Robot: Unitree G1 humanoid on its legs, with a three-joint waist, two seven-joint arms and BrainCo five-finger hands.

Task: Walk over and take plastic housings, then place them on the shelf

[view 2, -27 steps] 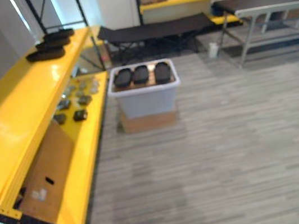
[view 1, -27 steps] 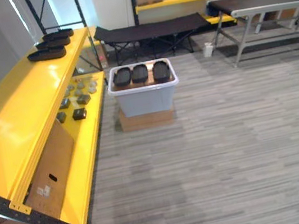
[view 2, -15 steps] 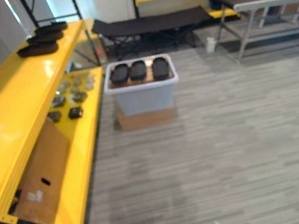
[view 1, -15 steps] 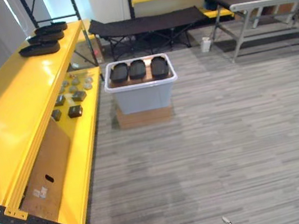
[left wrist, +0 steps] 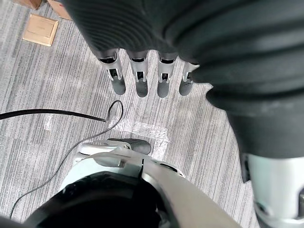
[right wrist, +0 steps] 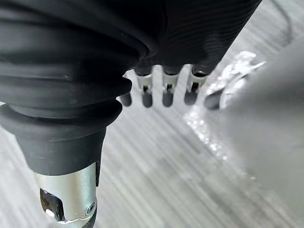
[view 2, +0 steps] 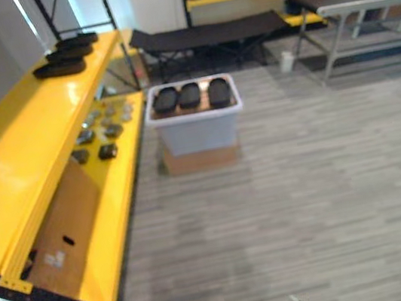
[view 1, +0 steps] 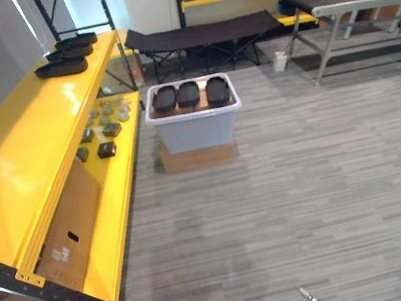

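Near: left hand (left wrist: 141, 81) hangs over the grey floor (view 1: 304, 180), fingers (left wrist: 164, 85) straight and released, holding nothing. Right hand (right wrist: 165, 94) is the same, relaxed and empty.

Robot's left: yellow shelf (view 1: 26, 155) runs away from the camera. The near stretch of its top level is bare. The lower level carries a cardboard sheet (view 1: 67, 225) and, farther along, small dark and grey parts (view 1: 107, 150).

Middle distance: pale bin (view 1: 195, 127) on a cardboard box (view 1: 197, 155), just beside the shelf's lower level. Three plastic housings (view 1: 188, 94) lie side by side in the top of the bin, well apart from both hands. The step in hand looks like the approach.

Housings: dark, elongated ovals with rounded ends and a shallow, tray-like profile. Finer detail is too small to tell.

Handling (judgement): probably rigid moulded plastic, light, smooth and a little slippery, and not notably fragile. They sit close together, so there is little room for fingers along the long sides. Best hold is likely an outer piece, or a pinch across a rounded end or rim, lifting straight up.

Farther: three similar dark housings on the shelf (view 1: 63, 65) in a row at the far end of the top level. There is free room nearer.

Far: black folding cot (view 1: 201, 34) and a grey tabletop (view 1: 348, 1) to the right.
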